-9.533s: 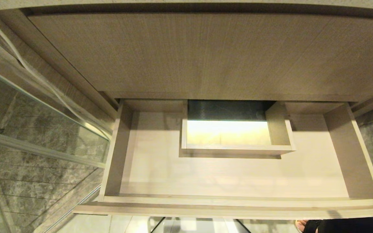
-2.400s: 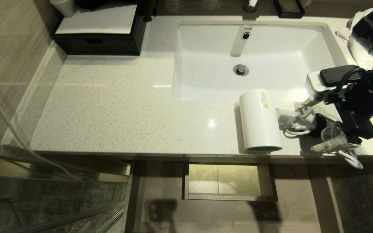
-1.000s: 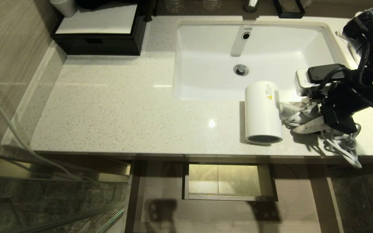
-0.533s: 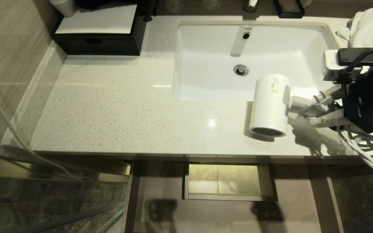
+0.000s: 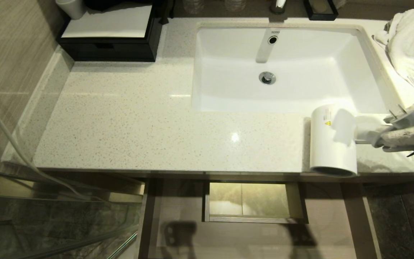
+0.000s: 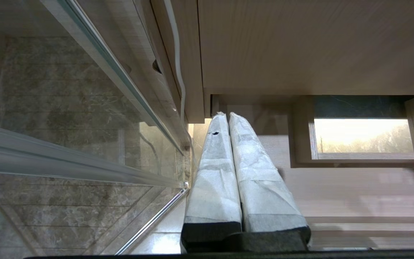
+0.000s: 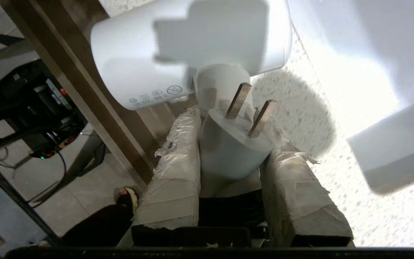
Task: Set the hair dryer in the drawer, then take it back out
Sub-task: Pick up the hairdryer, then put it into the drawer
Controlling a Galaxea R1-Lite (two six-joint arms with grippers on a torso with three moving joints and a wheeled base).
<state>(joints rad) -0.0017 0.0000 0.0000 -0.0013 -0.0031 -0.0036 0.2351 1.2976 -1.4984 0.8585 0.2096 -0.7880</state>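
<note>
Right gripper [image 5: 390,135], at the frame's right edge, is clamped on the dryer's [image 5: 332,144] handle and plug [image 7: 230,144]. The barrel lies leftward of the jaws, axis pointing toward the counter's [image 5: 156,126] front edge, above the open drawer [image 5: 329,230]. Left gripper [image 6: 228,118], jaws together, hangs lower left.

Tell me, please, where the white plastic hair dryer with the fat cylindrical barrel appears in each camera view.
Head view: the white plastic hair dryer lies at the countertop's front edge, right of centre, above the open drawer.
Left wrist view: not in it; only the drawer shows.
Right wrist view: its barrel fills the top, beyond the right gripper, shut on the white plug.
Shared landmark: the speckled countertop, also in the right wrist view.
</note>
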